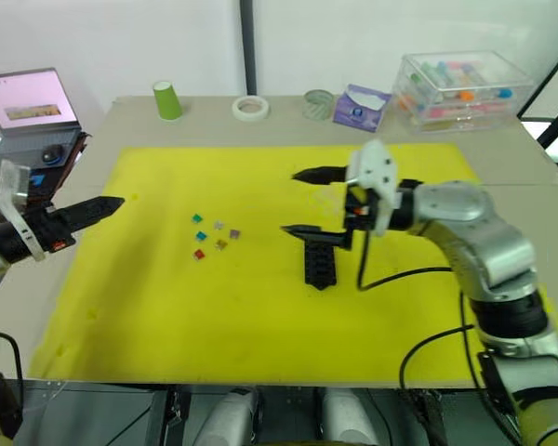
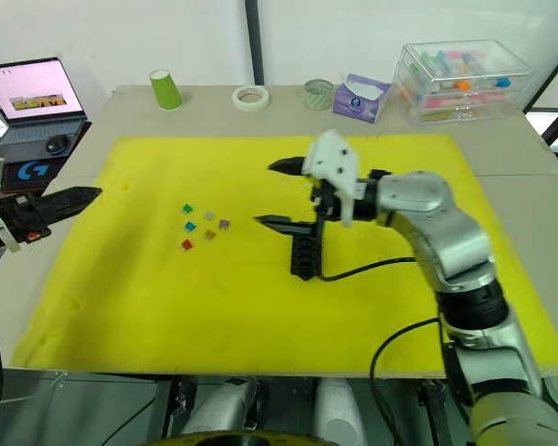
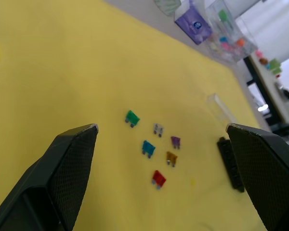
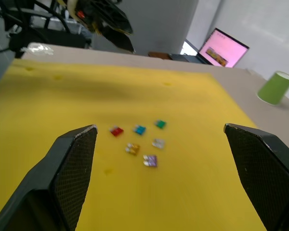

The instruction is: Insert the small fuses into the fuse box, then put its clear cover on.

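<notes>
Yellow mat [image 1: 167, 297]: small fuses [image 1: 214, 237] sit between your two released jaws, nearer right gripper [image 1: 307, 202], which hangs above the fuse box [image 1: 319, 265]; left gripper [image 1: 93, 212] further off.

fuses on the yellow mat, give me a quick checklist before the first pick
1. Six small translucent blade fuses lie loose and apart on the yellow mat: ok.
2. Black rectangular fuse box flat on the mat, partly under the right gripper: ok.
3. Fuse box slots empty: cannot tell.
4. Right gripper open, holding nothing: ok.
5. Left gripper open, facing the fuses: ok.
6. Small clear plastic cover beside the box, out of the way: ok.
</notes>
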Robot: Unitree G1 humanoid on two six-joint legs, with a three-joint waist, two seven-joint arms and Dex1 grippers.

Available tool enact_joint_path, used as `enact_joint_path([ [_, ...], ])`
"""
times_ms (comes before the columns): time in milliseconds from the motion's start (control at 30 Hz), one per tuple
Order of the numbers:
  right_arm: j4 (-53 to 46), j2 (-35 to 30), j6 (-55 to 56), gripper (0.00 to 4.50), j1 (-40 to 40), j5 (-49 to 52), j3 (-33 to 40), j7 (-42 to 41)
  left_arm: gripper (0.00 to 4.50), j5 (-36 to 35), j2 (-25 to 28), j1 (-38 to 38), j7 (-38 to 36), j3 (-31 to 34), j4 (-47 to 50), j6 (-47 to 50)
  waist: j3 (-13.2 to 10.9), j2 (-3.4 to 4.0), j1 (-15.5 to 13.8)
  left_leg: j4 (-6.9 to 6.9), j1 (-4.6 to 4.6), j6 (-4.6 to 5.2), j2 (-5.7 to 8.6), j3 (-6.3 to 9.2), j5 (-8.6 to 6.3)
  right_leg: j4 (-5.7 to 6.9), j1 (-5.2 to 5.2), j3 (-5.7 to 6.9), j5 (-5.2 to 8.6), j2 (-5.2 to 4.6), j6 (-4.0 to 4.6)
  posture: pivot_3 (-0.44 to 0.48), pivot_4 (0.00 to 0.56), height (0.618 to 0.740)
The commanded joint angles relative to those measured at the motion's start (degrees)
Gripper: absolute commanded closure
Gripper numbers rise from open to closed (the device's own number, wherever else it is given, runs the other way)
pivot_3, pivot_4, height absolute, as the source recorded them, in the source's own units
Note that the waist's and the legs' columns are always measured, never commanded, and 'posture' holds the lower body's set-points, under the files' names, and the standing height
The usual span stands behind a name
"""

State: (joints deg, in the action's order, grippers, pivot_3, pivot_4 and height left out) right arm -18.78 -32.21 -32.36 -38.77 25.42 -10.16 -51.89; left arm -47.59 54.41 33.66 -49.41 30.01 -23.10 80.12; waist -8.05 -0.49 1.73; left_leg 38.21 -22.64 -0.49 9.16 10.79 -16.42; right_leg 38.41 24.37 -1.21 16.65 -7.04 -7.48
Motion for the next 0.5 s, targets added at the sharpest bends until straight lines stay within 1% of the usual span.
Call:
enact_joint_path([
  [33,-1.50,1.13,0.04,0.05,-1.51,-0.58,1.31,2.38,0.01,-0.89,1.19,6.87,2.44,-1.31,-7.00,10.20,0.01,-0.01,-0.05,0.00,0.00,0.00,0.03,-0.01,0.00,0.00,0.00,0.00,0.00,0.00,0.00,0.000,0.150,0.740],
  [67,-1.65,1.54,-0.20,0.05,-1.56,-0.34,1.54,2.97,0.01,-1.03,1.17,8.54,2.75,-2.60,-9.08,11.40,0.02,-0.03,-0.03,0.02,0.00,0.01,0.08,0.00,0.00,0.07,0.00,0.00,0.00,-0.02,0.00,0.000,0.150,0.740],
  [133,-2.11,1.79,-0.40,0.05,-1.40,-0.40,1.46,3.58,0.01,-2.22,-0.13,12.78,3.43,-2.16,-15.45,12.38,0.02,-0.04,0.30,0.00,0.01,0.00,0.07,-0.01,0.00,0.16,0.01,-0.01,0.00,-0.04,0.00,0.000,0.150,0.740],
  [167,-2.23,1.78,-0.30,0.05,-1.32,-0.65,1.36,3.81,0.01,-2.10,-0.78,13.55,3.60,-2.33,-16.84,12.38,0.02,-0.04,0.43,0.00,0.01,0.00,0.07,0.02,0.00,0.22,0.05,0.00,0.00,-0.04,0.00,0.000,0.150,0.740],
  [300,-2.30,1.55,-0.41,0.05,-1.51,-0.81,1.38,4.35,0.01,-3.15,-1.12,14.77,2.79,-5.62,-19.69,12.38,0.03,-0.05,1.17,-0.02,0.01,-0.01,0.07,0.00,-0.01,0.67,0.20,-0.05,0.00,-0.08,0.00,0.000,0.150,0.740],
  [400,-3.11,1.16,-1.14,0.05,-1.44,-0.63,1.88,4.96,0.01,-5.60,-0.83,13.40,1.98,-6.66,-18.24,12.38,0.03,-0.05,1.70,-0.05,0.00,-0.06,0.04,0.02,-0.04,0.70,0.30,-0.08,0.00,-0.08,0.00,0.000,0.150,0.740],
  [433,-3.26,1.11,-1.42,0.05,-1.34,-0.53,2.05,5.21,0.01,-5.10,-1.09,12.19,1.88,-6.27,-16.42,12.38,0.03,-0.05,1.85,-0.06,0.00,-0.07,0.04,0.02,-0.04,0.69,0.31,-0.09,0.00,-0.07,0.00,0.000,0.150,0.740],
  [500,-3.61,1.00,-1.55,0.05,-0.74,-0.74,1.61,5.25,0.01,-2.78,-2.70,13.00,4.09,-3.39,-20.52,10.48,0.03,-0.05,2.09,-0.07,0.01,-0.07,0.04,0.02,-0.04,0.69,0.32,-0.10,0.00,-0.07,0.00,0.000,0.150,0.740],
])
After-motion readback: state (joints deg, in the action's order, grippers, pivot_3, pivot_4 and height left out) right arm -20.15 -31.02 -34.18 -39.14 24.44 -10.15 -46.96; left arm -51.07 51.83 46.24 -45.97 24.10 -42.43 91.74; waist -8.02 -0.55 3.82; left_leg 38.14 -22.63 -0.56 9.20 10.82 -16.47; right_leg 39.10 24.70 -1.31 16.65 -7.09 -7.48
